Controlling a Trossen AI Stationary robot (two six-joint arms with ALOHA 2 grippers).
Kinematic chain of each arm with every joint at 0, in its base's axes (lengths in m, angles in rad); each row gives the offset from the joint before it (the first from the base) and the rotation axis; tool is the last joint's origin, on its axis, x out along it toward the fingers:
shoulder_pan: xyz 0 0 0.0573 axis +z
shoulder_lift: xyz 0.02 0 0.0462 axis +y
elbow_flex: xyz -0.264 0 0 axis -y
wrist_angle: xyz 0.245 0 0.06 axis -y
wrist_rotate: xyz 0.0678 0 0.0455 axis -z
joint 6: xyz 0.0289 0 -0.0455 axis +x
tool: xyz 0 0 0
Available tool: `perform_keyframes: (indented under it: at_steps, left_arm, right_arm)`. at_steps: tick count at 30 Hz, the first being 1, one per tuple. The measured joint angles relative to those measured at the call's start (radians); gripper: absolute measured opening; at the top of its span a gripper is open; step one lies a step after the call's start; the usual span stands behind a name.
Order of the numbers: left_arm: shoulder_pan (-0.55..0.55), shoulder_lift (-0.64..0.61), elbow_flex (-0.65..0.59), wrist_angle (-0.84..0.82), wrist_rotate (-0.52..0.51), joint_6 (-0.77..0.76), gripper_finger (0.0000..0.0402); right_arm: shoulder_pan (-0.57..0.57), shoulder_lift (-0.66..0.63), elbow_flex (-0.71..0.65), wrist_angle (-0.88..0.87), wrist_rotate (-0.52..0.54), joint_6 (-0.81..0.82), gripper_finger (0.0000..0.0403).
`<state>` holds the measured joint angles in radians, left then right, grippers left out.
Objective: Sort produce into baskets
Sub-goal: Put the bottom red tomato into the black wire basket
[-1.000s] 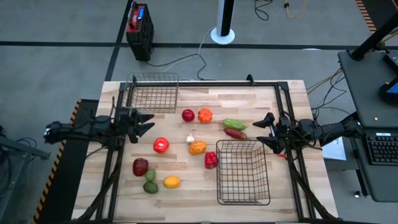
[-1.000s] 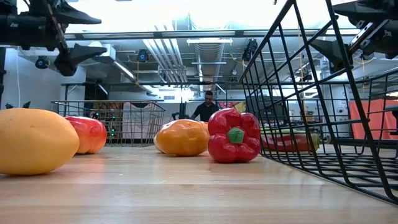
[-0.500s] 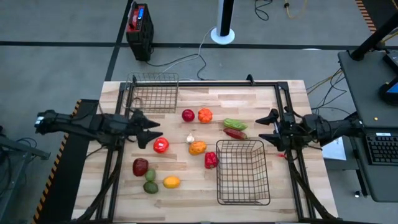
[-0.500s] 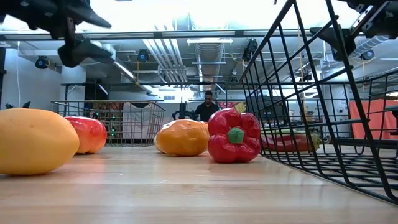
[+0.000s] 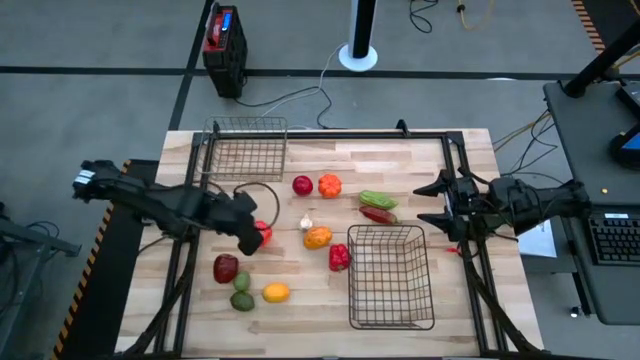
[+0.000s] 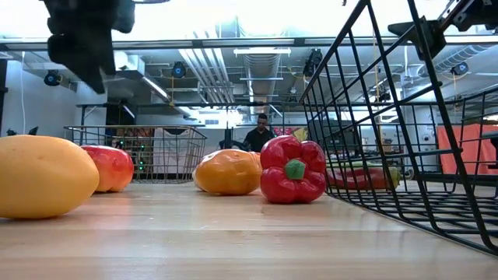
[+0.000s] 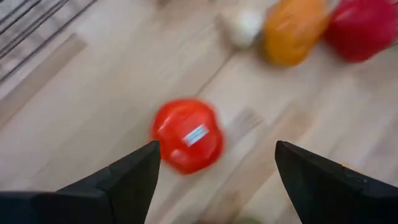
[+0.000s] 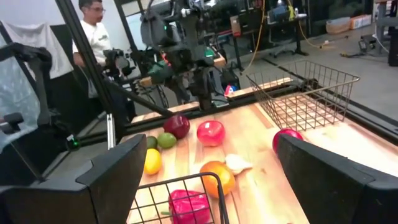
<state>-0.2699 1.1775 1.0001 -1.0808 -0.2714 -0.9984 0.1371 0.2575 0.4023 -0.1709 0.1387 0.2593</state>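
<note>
Left end effector (image 5: 250, 236) is out over the counter's left-middle, directly above the red tomato (image 5: 262, 233), fingers (image 7: 134, 180) spread with nothing between them. In the left wrist view the tomato (image 7: 188, 135) sits on the wood between the two fingers, not touched as far as I can tell.

Right end effector (image 5: 432, 201) hangs near the right edge of the counter, fingers apart, holding nothing.

Baskets: small basket (image 5: 245, 149) sits at the far-left corner; large basket (image 5: 389, 276) sits toward the near-right. No produce visible in either.

Produce, all on the bare counter (image 5: 420, 160):
- dark red apple (image 5: 303, 185) and orange tomato (image 5: 329, 185), side by side toward the far middle
- green pepper (image 5: 378, 199) and red chili (image 5: 378, 214), right of those, just off the large basket's far edge
- white garlic (image 5: 306, 223), centre, with an orange fruit (image 5: 317, 237) just beside it
- red bell pepper (image 5: 339, 257), just beside the large basket's left wall
- near-left cluster: dark red fruit (image 5: 226, 268), two green pieces (image 5: 242, 292) close together, lemon (image 5: 275, 293)

A person (image 8: 94, 28) stands in the room beyond the counter.
</note>
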Motion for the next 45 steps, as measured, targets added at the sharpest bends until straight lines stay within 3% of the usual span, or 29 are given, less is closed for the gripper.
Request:
perform_keyframes:
  at_steps: [10, 25, 37, 45]
  left_arm:
    - [0.000, 0.195, 0.073, -0.021, 0.020, -0.042, 0.0300]
    - [-0.002, 0.263, 0.073, -0.014, 0.019, -0.072, 0.0301]
    - [-0.006, 0.263, 0.072, -0.001, 0.048, -0.024, 0.0391]
    - [0.006, 0.297, 0.071, -0.016, 0.054, -0.142, 0.0394]
  right_arm:
    - [0.000, 0.001, 0.002, -0.017, 0.000, -0.016, 0.0352]
    - [0.000, 0.001, 0.002, -0.035, 0.000, -0.034, 0.0352]
    - [0.000, 0.001, 0.002, -0.073, 0.000, -0.035, 0.0352]
    - [0.000, 0.001, 0.001, -0.124, 0.000, -0.035, 0.0352]
